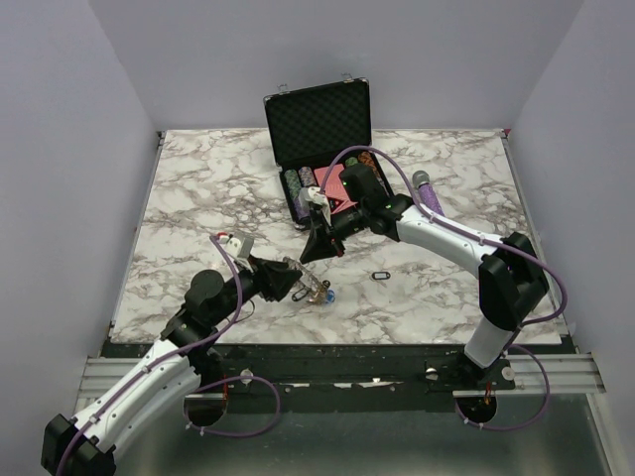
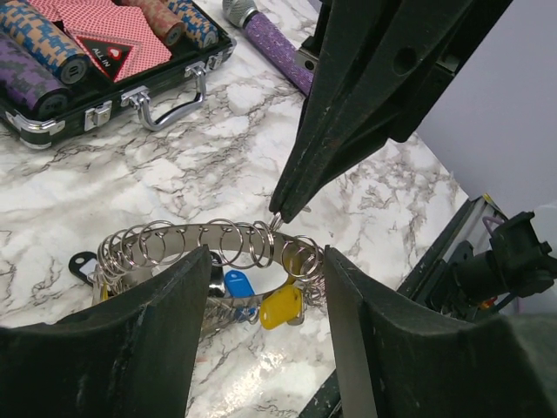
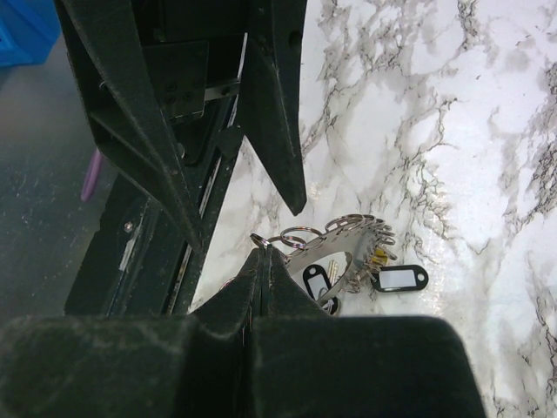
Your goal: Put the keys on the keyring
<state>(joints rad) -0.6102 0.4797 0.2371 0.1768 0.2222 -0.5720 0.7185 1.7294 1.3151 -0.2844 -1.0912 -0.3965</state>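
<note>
Left hand (image 2: 265, 261) spread wide, right hand (image 3: 264, 257) pinched closed

The right gripper (image 3: 264, 254), tips pressed together, meets a small loop of the keyring (image 3: 348, 237). A black key tag (image 3: 399, 279) lies just beside it.

The only writing I can make out is inside the open black case (image 2: 61, 122). A red-edged triangular marker (image 2: 111, 54) lies there with "ALL IN" printed on it in white capitals. It sits toward the front of the case, behind the handle (image 2: 165, 104), between the rolls of chips (image 2: 43, 52) and the red-backed cards (image 2: 65, 13), whose pattern is too fine to read.
</note>
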